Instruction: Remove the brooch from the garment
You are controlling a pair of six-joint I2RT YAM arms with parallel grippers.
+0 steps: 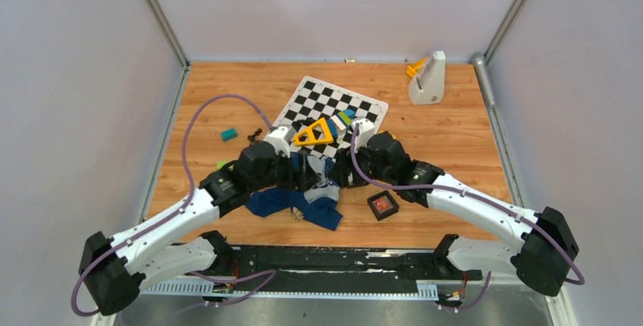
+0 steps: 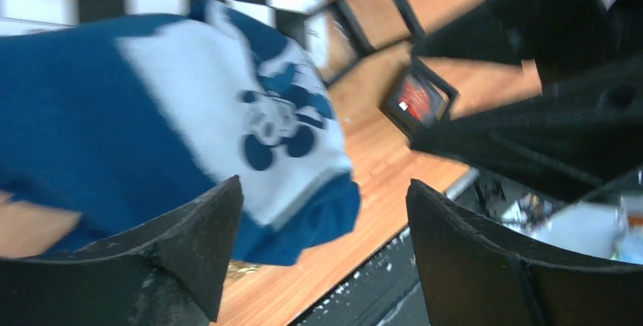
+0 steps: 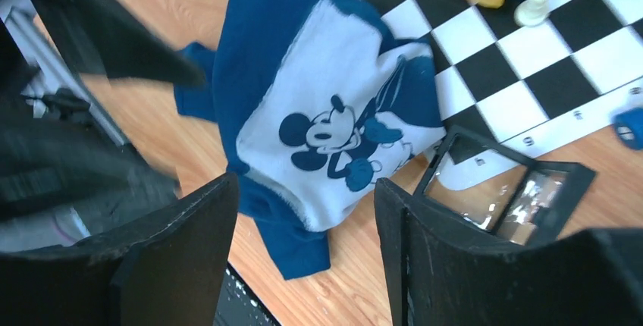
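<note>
The table (image 1: 455, 136) is warm orange wood grain. It sits inside a booth of plain pale grey-lilac walls (image 1: 76, 76), with slim metal posts (image 1: 155, 11) running up the far corners. A black rail (image 1: 341, 261) lines the near edge at 6 o'clock, where both arms are bolted.

The garment (image 1: 292, 201) lies rumpled on the wood just short of centre, towards 6 o'clock. Its grey-white patch (image 3: 334, 136), printed with a navy cartoon mouse, faces up. At the shirt's 12 o'clock is a black-and-white checkered mat (image 1: 334, 102), laid askew, and the shirt's upper part overlaps the mat's near edge. A yellow triangle block (image 1: 312, 142) rests on the mat.

A teal block (image 1: 229, 134) lies at the shirt's 10 o'clock, apart from it. A white stand (image 1: 427, 79) is well off at 1 o'clock, near the far right corner. A small black tray (image 1: 373, 203) sits on bare wood at the shirt's 3 o'clock and shows something red (image 1: 384, 205) inside.

I cannot pick out the brooch with any certainty, and I cannot tell whether that red thing is it.

The right wrist view also shows a black-framed glossy box (image 3: 561, 174), the same small tray on the bare wood.

The left gripper (image 2: 324, 189) hangs over the shirt's hem. Its fingers are spread wide with nothing between them. The right gripper (image 3: 305, 186) hovers above the printed patch, jaws likewise apart and gripping nothing.
</note>
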